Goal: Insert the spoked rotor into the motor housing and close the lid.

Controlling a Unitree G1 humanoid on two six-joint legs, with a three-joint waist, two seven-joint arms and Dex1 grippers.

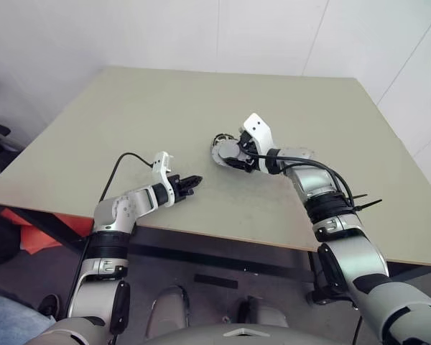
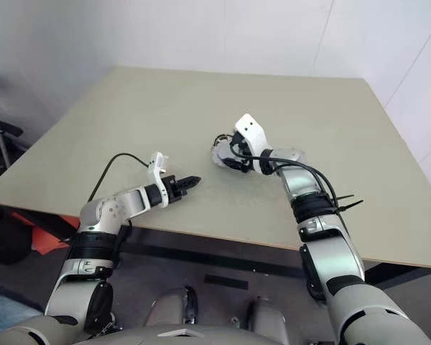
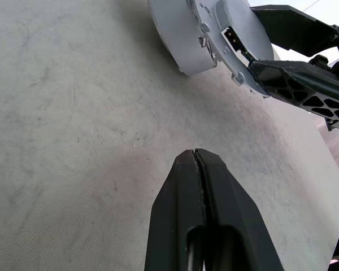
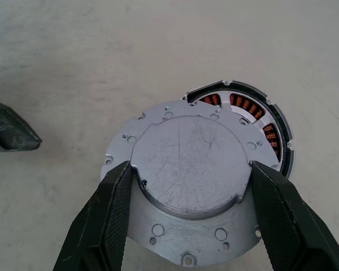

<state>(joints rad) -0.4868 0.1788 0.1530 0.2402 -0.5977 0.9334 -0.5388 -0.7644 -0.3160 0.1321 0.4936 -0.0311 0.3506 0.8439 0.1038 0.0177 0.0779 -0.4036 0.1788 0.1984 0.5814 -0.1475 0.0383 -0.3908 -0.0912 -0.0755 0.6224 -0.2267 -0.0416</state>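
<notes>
A: Nearest the head camera, what is listed?

B: Listed first is the left gripper (image 1: pixel 194 182), held low over the near part of the table (image 1: pixel 129 115), its fingers pressed together with nothing between them. Farther in, near the table's middle, the right gripper (image 2: pixel 226 159) is recorded at a grey round part, the lid (image 1: pixel 230 151). The two grippers are close together.

A: And the left wrist view?

B: Two black fingers (image 3: pixel 186 214) are seen clenched tip to tip over bare tabletop. Beyond them the lid (image 3: pixel 181 34) is entered edge-on, with a wider silvery flange beside it and the right gripper's latticed fingers (image 3: pixel 305 90) set against that flange.

A: The right wrist view?

B: The lid (image 4: pixel 189 169) is catalogued as grasped: a scratched silvery disc with a raised round centre and a drilled flange, clamped at its two sides by the right fingers (image 4: pixel 107 214). Just behind it the motor housing (image 4: pixel 271 130) is noted on the table, partly covered by the lid, with copper-brown windings visible inside its rim. Whether the lid touches the housing cannot be told. The tip of the left gripper (image 4: pixel 11 135) is recorded at the edge.
</notes>
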